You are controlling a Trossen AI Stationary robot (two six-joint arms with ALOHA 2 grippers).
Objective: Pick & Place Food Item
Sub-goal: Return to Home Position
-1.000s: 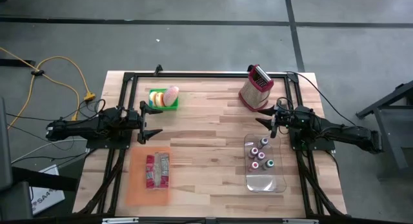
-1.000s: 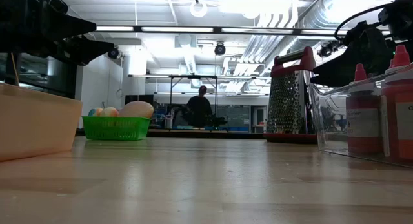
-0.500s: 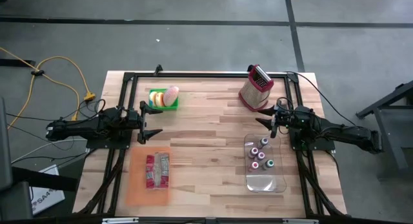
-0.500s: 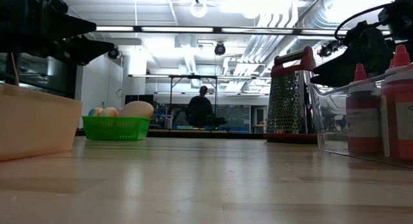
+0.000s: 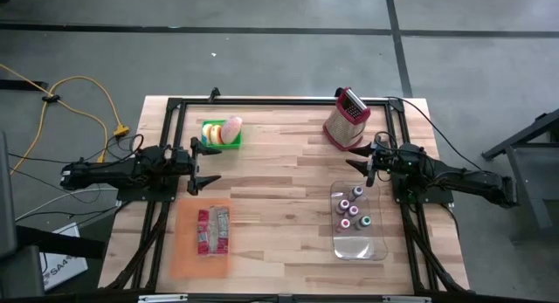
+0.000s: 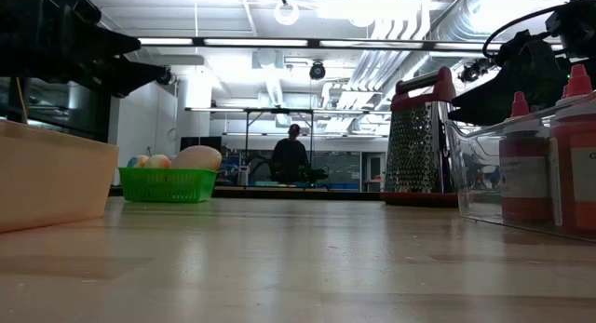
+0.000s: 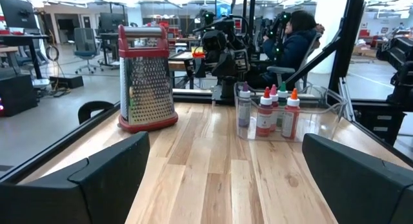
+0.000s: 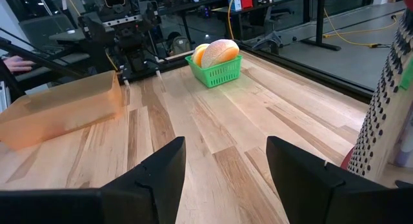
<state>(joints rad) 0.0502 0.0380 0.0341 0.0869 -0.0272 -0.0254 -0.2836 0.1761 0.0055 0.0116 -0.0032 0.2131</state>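
Now left gripper (image 5: 208,166), right gripper (image 5: 356,172) are gaping empty | high view is showing donuts (image 5: 230,128) inside green basket (image 5: 223,144); low view, only tops.

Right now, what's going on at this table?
Nothing is being held. The left gripper and right gripper hover at opposite sides of the wooden table, fingers open and empty. The pastel toy donuts sit in the small green plastic basket on the left arm's side.
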